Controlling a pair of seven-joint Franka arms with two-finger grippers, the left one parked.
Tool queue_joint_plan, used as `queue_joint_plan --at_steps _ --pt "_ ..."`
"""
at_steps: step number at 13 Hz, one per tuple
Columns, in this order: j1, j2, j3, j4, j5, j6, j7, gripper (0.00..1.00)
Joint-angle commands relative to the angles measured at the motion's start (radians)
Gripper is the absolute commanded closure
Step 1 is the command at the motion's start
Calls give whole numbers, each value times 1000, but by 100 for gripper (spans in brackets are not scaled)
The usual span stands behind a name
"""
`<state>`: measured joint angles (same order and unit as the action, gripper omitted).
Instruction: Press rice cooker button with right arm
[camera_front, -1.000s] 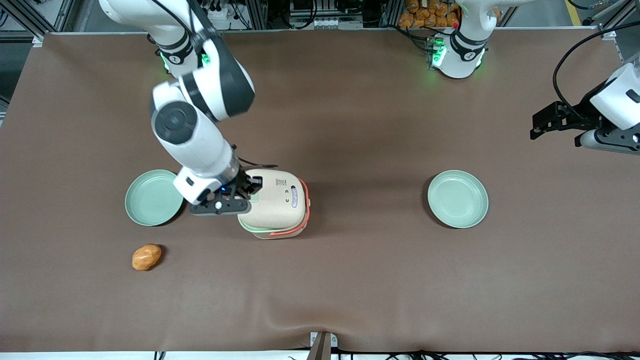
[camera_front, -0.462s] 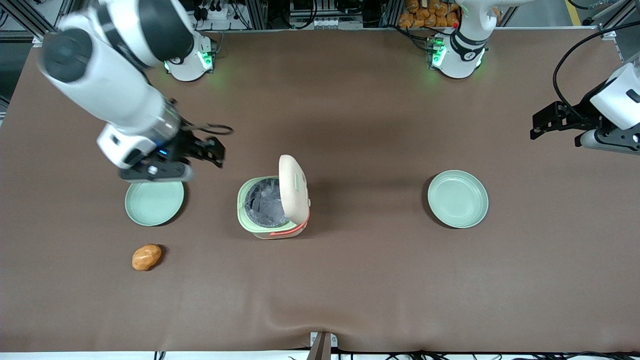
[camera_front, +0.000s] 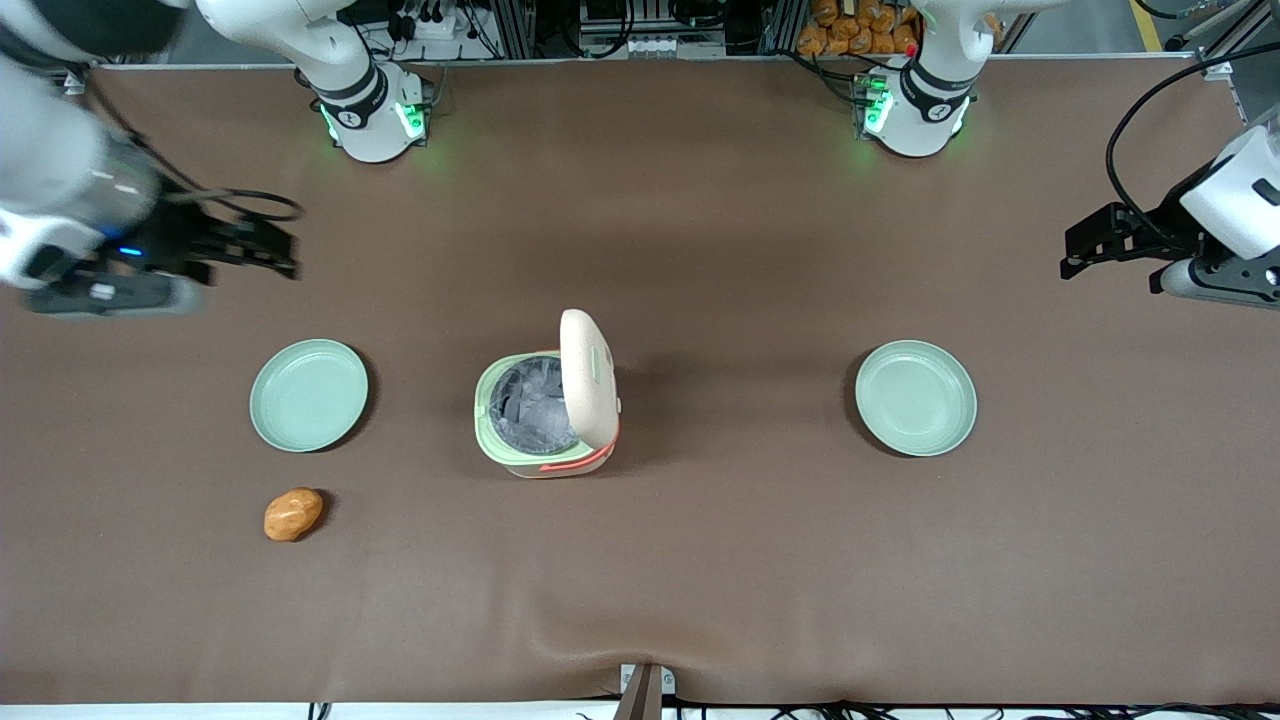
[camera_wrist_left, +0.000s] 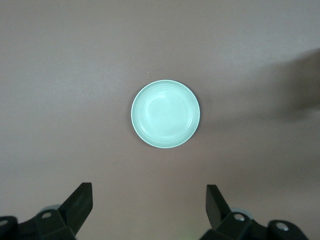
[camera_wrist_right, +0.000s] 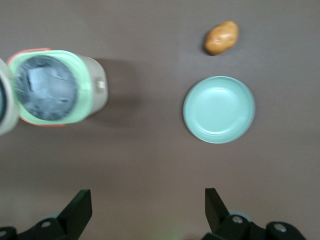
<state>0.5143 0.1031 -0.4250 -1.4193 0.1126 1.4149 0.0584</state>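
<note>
The rice cooker (camera_front: 545, 412) stands mid-table with its cream lid (camera_front: 590, 372) swung up and the grey pot (camera_front: 530, 402) exposed. In the right wrist view the rice cooker (camera_wrist_right: 55, 87) shows its pale green rim and a small grey tab (camera_wrist_right: 100, 84) on the side wall; whether that tab is the button I cannot tell. The right arm's gripper (camera_front: 262, 248) hovers well away from the cooker, toward the working arm's end of the table. The gripper (camera_wrist_right: 147, 205) is open, with only bare table between its fingers.
A pale green plate (camera_front: 309, 394) lies beside the cooker toward the working arm's end, and a potato (camera_front: 293, 514) lies nearer the front camera than it. Both show in the wrist view: plate (camera_wrist_right: 219, 109), potato (camera_wrist_right: 221, 37). Another plate (camera_front: 915, 397) (camera_wrist_left: 165, 114) lies toward the parked arm's end.
The gripper was at the closed cooker's lid edge a second ago. The lid has sprung up, and the arm has swung up and away toward its own end of the table.
</note>
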Motion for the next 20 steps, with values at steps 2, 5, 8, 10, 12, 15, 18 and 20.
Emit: queue_joint_plan --at_steps 2,5,8,10,12,15,18,20 --pt "-7 -23 -136 -4 -22 -30 -196 0" --pt "-13 -17 -175 -10 -42 -19 -264 0" --pt "-11 -14 -172 -6 -44 -16 -256 0" --pt "-10 -14 -172 -4 -44 -16 -256 0" --pt "-11 -14 -172 -3 -44 -16 -256 0" --pt "-7 -17 -170 -1 -44 -24 -256 0" --pt "9 -17 -181 2 -44 -27 -262 0" --pt "-51 -19 -147 6 -33 -27 -264 0"
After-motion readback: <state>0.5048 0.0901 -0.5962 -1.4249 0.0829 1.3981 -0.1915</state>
